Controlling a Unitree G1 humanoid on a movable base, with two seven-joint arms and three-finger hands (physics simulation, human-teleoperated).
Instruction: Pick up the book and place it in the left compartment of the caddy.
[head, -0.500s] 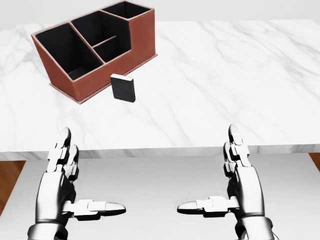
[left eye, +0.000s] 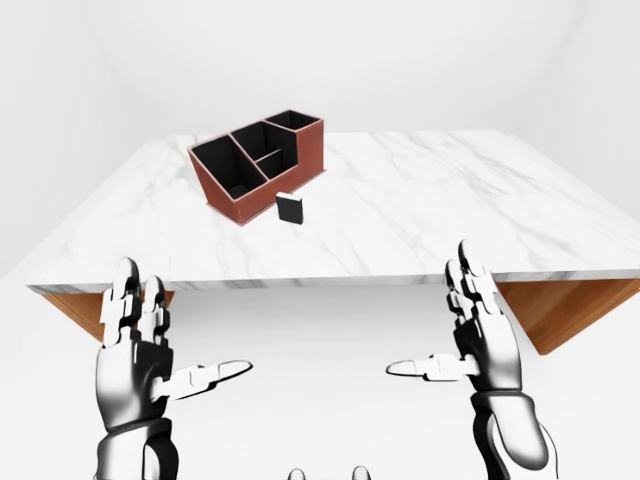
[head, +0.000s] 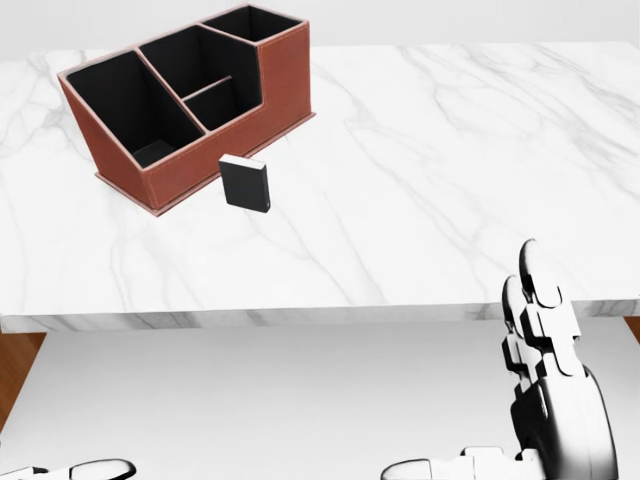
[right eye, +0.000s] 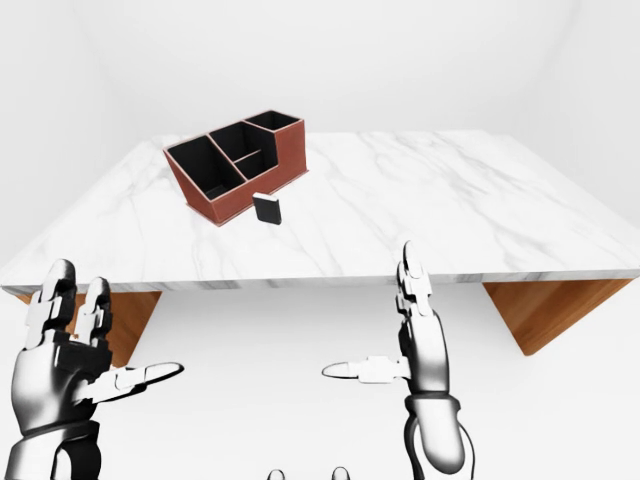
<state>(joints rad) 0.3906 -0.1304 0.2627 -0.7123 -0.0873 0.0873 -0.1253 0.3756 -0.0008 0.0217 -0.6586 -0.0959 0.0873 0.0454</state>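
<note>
Book (head: 246, 184): upright at 5 o'clock of caddy (head: 160, 175), unmoved. Left hand (left eye: 135, 355), right hand (left eye: 480, 335): fingers spread, empty; left now lower in head view.

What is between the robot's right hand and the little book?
Only bare marble table lies between the right hand and the book, seen in the head view.

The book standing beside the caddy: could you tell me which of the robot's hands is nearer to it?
Left, narrowly. The left hand hangs below-left of the book, the right hand below-right; both are open, short of the table edge.
</note>
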